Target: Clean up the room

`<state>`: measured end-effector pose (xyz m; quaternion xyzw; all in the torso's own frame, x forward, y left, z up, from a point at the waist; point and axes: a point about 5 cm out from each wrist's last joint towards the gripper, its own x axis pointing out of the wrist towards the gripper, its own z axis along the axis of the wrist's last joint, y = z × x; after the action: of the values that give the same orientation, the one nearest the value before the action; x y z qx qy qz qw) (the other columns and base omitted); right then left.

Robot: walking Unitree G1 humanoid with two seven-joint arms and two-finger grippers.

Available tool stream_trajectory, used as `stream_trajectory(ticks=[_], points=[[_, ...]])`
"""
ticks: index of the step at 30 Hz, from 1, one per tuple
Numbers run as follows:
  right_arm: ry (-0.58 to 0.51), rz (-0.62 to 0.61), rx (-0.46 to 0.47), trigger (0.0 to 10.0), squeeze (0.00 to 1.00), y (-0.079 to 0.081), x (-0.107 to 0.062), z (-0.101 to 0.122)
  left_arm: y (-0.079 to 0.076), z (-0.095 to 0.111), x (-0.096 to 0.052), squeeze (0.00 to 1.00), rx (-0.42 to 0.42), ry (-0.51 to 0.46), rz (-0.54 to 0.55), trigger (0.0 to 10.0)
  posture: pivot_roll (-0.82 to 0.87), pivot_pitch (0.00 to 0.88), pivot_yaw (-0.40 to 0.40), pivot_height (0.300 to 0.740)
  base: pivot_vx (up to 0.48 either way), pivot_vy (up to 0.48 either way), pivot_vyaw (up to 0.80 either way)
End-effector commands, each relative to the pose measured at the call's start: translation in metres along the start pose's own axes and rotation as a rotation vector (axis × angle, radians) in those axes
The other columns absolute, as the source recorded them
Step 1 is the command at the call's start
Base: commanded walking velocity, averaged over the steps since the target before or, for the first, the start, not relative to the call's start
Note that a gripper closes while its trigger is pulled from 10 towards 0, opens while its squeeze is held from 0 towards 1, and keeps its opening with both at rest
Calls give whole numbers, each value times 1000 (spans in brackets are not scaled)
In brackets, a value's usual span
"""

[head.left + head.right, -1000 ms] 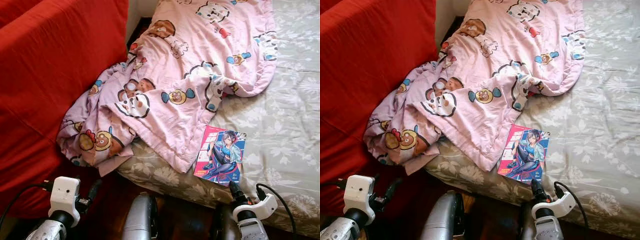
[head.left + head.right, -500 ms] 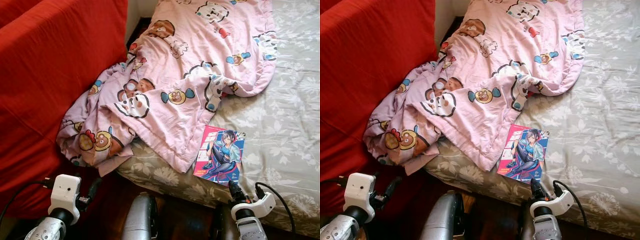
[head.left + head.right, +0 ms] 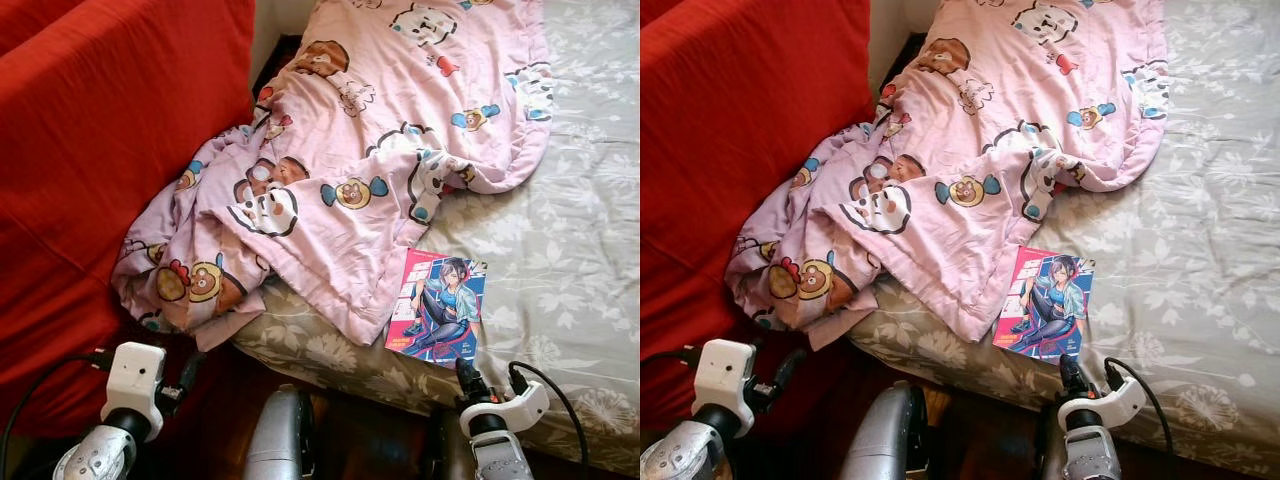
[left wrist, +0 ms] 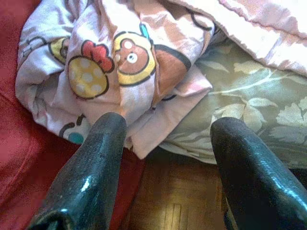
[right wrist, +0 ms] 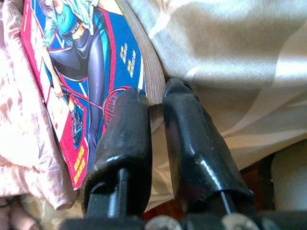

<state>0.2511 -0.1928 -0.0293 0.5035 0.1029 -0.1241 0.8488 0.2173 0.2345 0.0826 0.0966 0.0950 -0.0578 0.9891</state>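
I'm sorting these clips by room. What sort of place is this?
Most likely a bedroom: a bed with a floral sheet, a rumpled pink cartoon quilt and a comic book lying on it.

The two head views look steeply down from above at the bed (image 3: 560, 230) and pink quilt (image 3: 340, 150) (nearly the same scene, slightly offset). The left wrist view faces the quilt's hanging corner at close range; the right wrist view sits close over the comic book (image 5: 81, 72).
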Motion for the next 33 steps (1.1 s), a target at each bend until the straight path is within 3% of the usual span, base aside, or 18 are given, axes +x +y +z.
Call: stream_trajectory(ticks=[1, 8, 13, 14, 15, 16, 22, 23, 25, 26, 28, 33], points=[[-26, -18, -24, 0, 0, -3, -5, -2, 1, -11, -2, 0, 18, 42, 9, 10000, 153, 207, 146, 626, 0, 0, 0], [-129, 58, -91, 0, 0, 8, -5, 11, -7, -11, 17, 0, -7, 18, 14, 10000, 100, 170, 122, 626, 0, 0, 0], [-192, 55, -216, 0, 0, 19, -8, 23, -12, -11, 29, 0, -49, -6, 42, 10000, 57, 124, 73, 626, 0, 0, 0], [-195, 80, -318, 0, 0, 26, -9, 27, -12, -12, 34, 0, -80, -18, 66, 10000, 50, 115, 60, 626, 0, 0, 0], [-195, 80, -318, 0, 0, 26, -9, 27, -12, -12, 34, 0, -80, -18, 66, 10000, 50, 115, 60, 626, 0, 0, 0], [-199, 126, -406, 0, 0, 38, -11, 32, -14, -12, 40, 0, -128, -31, 98, 10000, 37, 103, 44, 626, 0, 0, 0], [-225, 149, -475, 0, 0, 51, -10, 47, -21, -15, 49, 0, -199, -35, 134, 10000, 11, 77, 6, 626, 0, 0, 0], [-227, 158, -505, 2431, 0, 54, -10, 49, -22, -17, 50, 0, -213, -35, 141, 10000, 5, 70, -3, 626, 0, 0, 0], [-227, 164, -525, 2431, 0, 55, -10, 50, -23, -17, 51, 0, -223, -34, 145, 10000, 5, 70, -3, 626, 0, 0, 0], [-201, 189, -604, 10000, 0, 60, -9, 48, -25, -23, 53, 0, -238, -23, 152, 10000, -6, 59, -19, 626, 0, 0, 0], [-175, 210, -666, 10000, 0, 66, -9, 45, -29, -30, 57, 0, -248, -7, 155, 10000, -9, 51, -28, 626, 0, 0, 0], [-167, 204, -715, 10000, 0, 69, -7, 44, -28, -34, 62, 0, -256, 10, 162, 10000, -16, 47, -36, 636, 0, 0, 0]])
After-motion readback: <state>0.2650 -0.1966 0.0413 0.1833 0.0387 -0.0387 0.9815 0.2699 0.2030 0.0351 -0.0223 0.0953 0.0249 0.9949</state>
